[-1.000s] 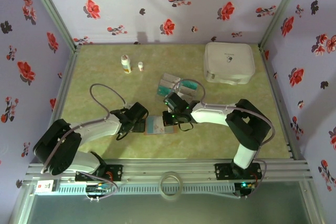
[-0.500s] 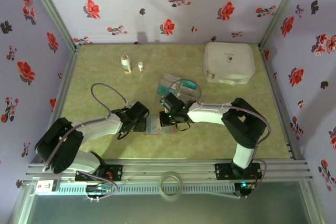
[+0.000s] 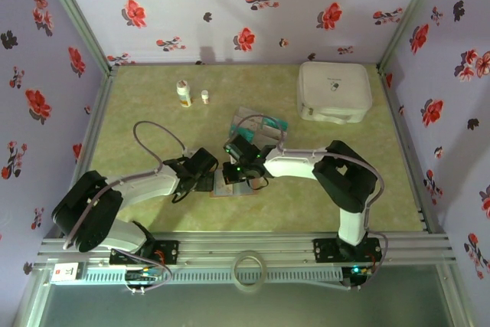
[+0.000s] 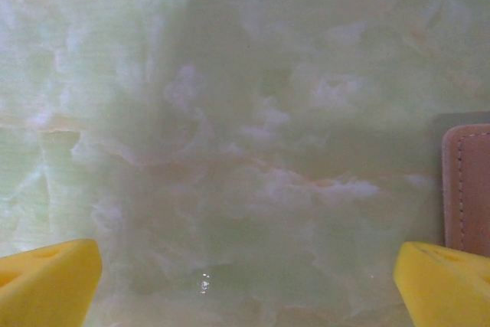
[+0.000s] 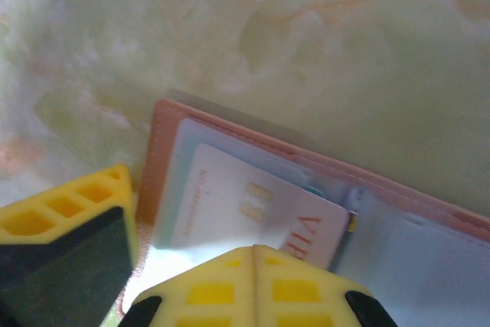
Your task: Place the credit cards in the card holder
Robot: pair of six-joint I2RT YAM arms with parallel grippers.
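The card holder [image 3: 227,188] lies open on the table between both grippers, pinkish-brown [image 5: 162,132] with clear sleeves. A silver-white credit card [image 5: 230,197] with red lettering sits partly in its left sleeve. My right gripper [image 5: 255,250] is shut, its joined yellow fingertips at the card's near edge; from above the right gripper [image 3: 233,171] hovers over the holder. My left gripper [image 4: 246,273] is open over bare table just left of the holder, whose stitched edge [image 4: 467,189] lies by its right finger [image 4: 448,285]. More teal credit cards [image 3: 264,123] lie in a clear tray.
A large white rounded case [image 3: 334,91] stands at the back right. Two small bottles [image 3: 184,93] stand at the back left. The clear tray [image 3: 246,116] sits just behind the right gripper. Flowered walls enclose the table on three sides.
The right gripper has slid left along the open card holder, still shut. The left arm has stayed in place, open.
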